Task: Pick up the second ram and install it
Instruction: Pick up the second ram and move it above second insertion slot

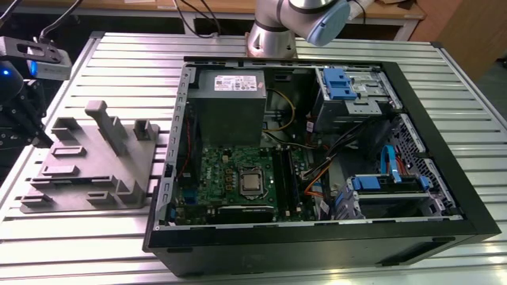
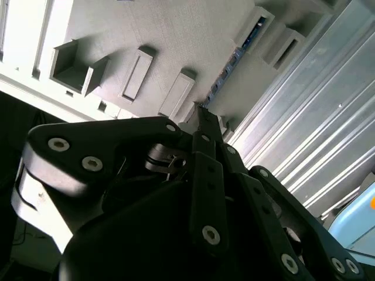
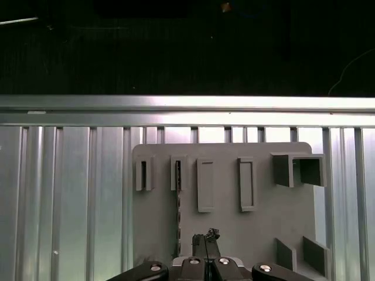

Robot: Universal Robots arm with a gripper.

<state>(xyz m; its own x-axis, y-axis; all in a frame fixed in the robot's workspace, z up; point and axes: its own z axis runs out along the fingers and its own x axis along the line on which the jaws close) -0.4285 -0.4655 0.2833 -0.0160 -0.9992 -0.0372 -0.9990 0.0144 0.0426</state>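
So at the exterior view's far left, the arm's wrist end is hanging over the edge of the ribbed metal table, right beside the gray slotted holder. In both wrist views the gripper is hovering over that holder with its fingers pinched together and nothing between them. The second ram is sitting on edge in one of the holder's narrow slots, just beside the fingertips and not touching them as far as I can tell. Moving right in the exterior view, the open PC case is lying on its side, showing the green motherboard with its CPU socket. The blue drive-bay latches are sitting further right.
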